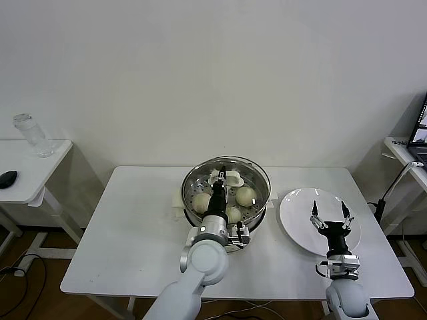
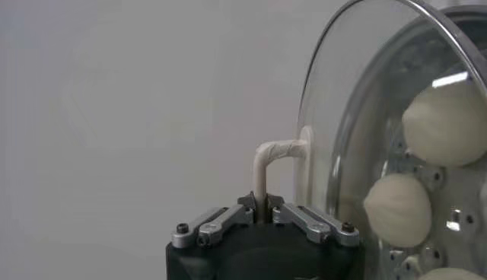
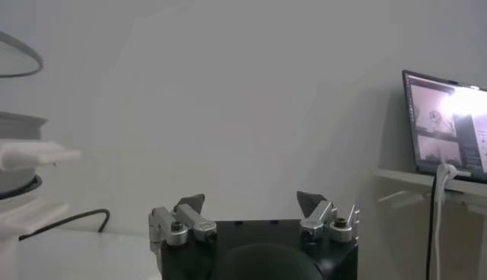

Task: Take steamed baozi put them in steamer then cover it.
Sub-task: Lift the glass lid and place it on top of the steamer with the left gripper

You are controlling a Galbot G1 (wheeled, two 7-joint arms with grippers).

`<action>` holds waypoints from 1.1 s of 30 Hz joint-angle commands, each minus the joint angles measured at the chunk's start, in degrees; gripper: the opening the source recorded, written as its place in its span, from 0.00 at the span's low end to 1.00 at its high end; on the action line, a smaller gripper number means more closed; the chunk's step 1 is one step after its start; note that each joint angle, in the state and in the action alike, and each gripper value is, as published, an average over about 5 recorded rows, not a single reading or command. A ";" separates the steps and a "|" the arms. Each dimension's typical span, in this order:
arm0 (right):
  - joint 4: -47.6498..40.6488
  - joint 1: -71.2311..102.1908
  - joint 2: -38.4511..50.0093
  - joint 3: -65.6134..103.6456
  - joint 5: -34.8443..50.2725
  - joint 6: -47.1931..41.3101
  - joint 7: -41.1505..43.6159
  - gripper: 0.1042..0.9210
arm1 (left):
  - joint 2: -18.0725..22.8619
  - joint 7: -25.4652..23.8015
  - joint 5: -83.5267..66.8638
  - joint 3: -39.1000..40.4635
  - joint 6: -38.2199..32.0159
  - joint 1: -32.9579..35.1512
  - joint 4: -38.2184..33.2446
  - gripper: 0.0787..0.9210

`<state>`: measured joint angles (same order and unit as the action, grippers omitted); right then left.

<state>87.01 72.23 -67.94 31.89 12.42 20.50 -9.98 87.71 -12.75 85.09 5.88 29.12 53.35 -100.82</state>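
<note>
The steamer (image 1: 261,200), a shiny steel pot, stands mid-table with three steamed baozi (image 1: 245,195) showing on its perforated floor. The cover (image 1: 257,170), a clear glass lid, hangs just above the pot's rim; from the right wrist view its edge (image 3: 17,62) stands apart from the steamer (image 3: 19,120). My left gripper (image 1: 220,183) is shut on the cover's white handle (image 1: 227,177). In the left wrist view the handle (image 2: 272,152) runs between the fingertips of the left gripper (image 2: 261,204), and baozi (image 2: 445,122) show through the glass (image 2: 342,114). My right gripper (image 1: 329,213) is open and empty over the plate.
A flat white plate (image 1: 297,213) lies to the right of the steamer under the right gripper (image 3: 251,204). A side table at left carries a bottle (image 1: 30,133) and a black mouse (image 1: 8,178). A laptop (image 3: 449,122) sits on a stand at right.
</note>
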 commanded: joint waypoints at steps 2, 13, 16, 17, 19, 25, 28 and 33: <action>-0.36 -0.53 -0.29 -0.17 0.00 0.51 -0.06 0.88 | 2.22 -1.64 5.21 0.56 0.62 -0.68 3.18 0.14; -0.51 -0.46 -0.38 -0.23 -0.08 0.69 0.01 0.88 | 2.51 -1.32 6.88 -0.09 -0.16 -0.58 4.18 0.14; -0.53 -0.48 -0.36 -0.21 -0.09 0.75 0.01 0.88 | 2.63 -1.15 6.98 -0.27 -0.30 -0.60 4.62 0.14; -0.54 -0.48 -0.36 -0.20 -0.13 0.76 0.01 0.88 | 2.66 -1.10 6.98 -0.35 -0.34 -0.60 4.74 0.14; -0.61 -0.50 -0.35 -0.19 -0.41 0.92 0.03 0.88 | 2.65 -1.00 6.99 -0.52 -0.40 -0.55 4.89 0.14; -0.77 -0.50 -0.22 -0.24 -0.87 1.24 0.09 0.88 | 2.68 -0.81 7.32 -0.99 -0.62 -0.28 5.12 0.14; -0.68 -0.50 -0.25 -0.30 -0.86 1.24 0.09 0.88 | 2.81 -0.76 7.60 -1.13 -0.80 -0.27 5.25 0.14; -0.65 -0.44 -0.38 -0.33 -0.86 1.26 0.10 0.88 | 2.77 -0.63 7.72 -1.29 -1.00 -0.21 5.49 0.14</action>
<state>86.33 71.76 -68.28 31.59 11.75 21.64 -9.89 90.40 -13.43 92.19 4.79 28.26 53.09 -95.69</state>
